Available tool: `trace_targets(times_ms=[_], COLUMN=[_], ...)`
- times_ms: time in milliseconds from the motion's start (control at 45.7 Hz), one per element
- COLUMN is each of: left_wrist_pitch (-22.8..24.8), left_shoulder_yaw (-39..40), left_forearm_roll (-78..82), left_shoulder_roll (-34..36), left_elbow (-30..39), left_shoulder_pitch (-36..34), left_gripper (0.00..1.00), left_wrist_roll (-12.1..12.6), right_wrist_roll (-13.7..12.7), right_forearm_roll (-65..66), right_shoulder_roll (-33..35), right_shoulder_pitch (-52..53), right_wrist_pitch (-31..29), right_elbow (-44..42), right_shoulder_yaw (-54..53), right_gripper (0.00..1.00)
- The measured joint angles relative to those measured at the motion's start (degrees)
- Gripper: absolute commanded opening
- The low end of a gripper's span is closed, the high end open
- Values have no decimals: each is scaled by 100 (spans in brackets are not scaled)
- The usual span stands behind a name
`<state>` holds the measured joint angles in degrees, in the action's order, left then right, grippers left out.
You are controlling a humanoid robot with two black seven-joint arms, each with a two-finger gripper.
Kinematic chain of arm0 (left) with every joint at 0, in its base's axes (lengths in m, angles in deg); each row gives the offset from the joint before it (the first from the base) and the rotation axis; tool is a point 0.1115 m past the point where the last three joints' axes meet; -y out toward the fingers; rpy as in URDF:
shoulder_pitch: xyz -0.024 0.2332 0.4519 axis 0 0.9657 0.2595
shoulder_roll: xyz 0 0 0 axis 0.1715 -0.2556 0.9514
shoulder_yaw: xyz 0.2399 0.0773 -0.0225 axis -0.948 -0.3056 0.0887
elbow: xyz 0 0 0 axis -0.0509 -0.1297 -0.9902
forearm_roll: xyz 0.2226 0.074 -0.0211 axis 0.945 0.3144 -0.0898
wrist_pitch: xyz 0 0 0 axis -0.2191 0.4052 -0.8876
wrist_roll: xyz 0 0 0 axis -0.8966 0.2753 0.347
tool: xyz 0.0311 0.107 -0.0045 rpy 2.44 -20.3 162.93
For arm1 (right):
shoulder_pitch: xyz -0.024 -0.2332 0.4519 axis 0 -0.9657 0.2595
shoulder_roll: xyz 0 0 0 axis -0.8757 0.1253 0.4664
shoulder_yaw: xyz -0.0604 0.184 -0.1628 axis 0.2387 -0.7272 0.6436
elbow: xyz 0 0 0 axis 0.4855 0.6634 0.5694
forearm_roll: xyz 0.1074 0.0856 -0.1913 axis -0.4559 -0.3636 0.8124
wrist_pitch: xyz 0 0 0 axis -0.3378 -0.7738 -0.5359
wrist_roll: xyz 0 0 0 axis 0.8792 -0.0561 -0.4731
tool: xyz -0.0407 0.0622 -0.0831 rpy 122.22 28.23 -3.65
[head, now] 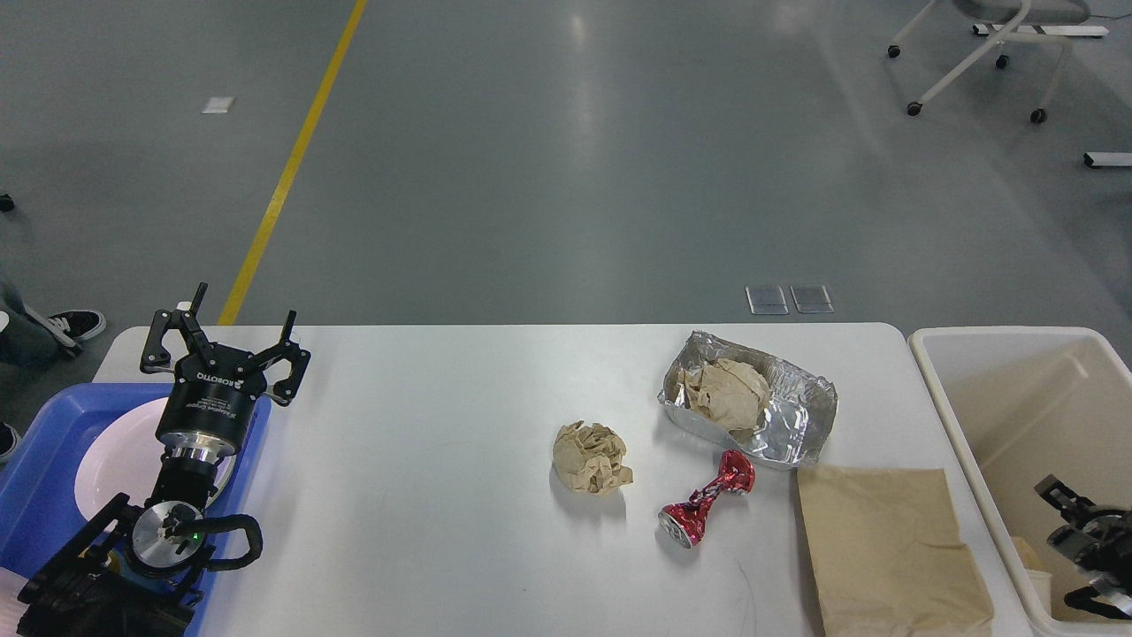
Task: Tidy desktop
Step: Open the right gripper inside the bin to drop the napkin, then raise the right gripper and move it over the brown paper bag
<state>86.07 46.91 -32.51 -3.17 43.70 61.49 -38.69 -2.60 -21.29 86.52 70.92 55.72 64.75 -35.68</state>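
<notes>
Now, surface: the white desktop (424, 495) fills the lower middle of the head view, between a blue tray (40, 495) on the left and a cream bin (982, 416) on the right.

Left tool: the left tool (225, 326) is held up over the far left corner of the surface – its fingers are spread wide and nothing is held.

Right tool: the right tool (1074, 518) is seen low over the bin, small and dark – it cannot be told if it is wide or narrow.

Risk one: the crushed red can (705, 511) could be rolled off the surface if it is bumped from the side.

Risk two: the foil box (752, 409) is thin and soft, so it could be bent or tipped if squeezed hard, and its paper could be spilled.

Risk three: the flat brown bag (889, 548) lies flush on the surface, so it may be missed by the fingers.

Count of paper balls: two – one loose paper ball (591, 456), and one inside the foil box.

Count of others: one can, one foil box, one bag, one white plate (110, 451) in the tray.
</notes>
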Motion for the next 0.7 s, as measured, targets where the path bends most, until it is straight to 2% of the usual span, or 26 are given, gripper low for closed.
trace_targets(times_ms=[262, 394, 525, 634, 700], left_wrist_pitch=[0, -3, -3, -3, -3], left_shoulder_yaw=[3, 3, 2, 1, 0], left_forearm_roll=[-1, 0, -1, -1, 0], left_shoulder_roll=[3, 3, 3, 4, 4], left_elbow=[0, 0, 0, 0, 0], left_shoulder_pitch=[0, 0, 0, 1, 1], left_gripper=[96, 96, 96, 96, 96], left_wrist_roll=[7, 9, 9, 9, 9], right_wrist_roll=[-51, -52, -53, -52, -56], right_forearm_roll=[1991, 2508, 2551, 2516, 2398], right_shoulder_roll=[1211, 1371, 1163, 980, 922], right_shoulder_pitch=[2441, 3990, 5539, 6642, 7548], right_wrist_pitch=[-1152, -2404, -3894, -4804, -5279], right_elbow=[2167, 2913, 3545, 4195, 4952], right_shoulder_yaw=[238, 923, 1591, 1818, 1984], right_gripper=[100, 100, 100, 100, 100])
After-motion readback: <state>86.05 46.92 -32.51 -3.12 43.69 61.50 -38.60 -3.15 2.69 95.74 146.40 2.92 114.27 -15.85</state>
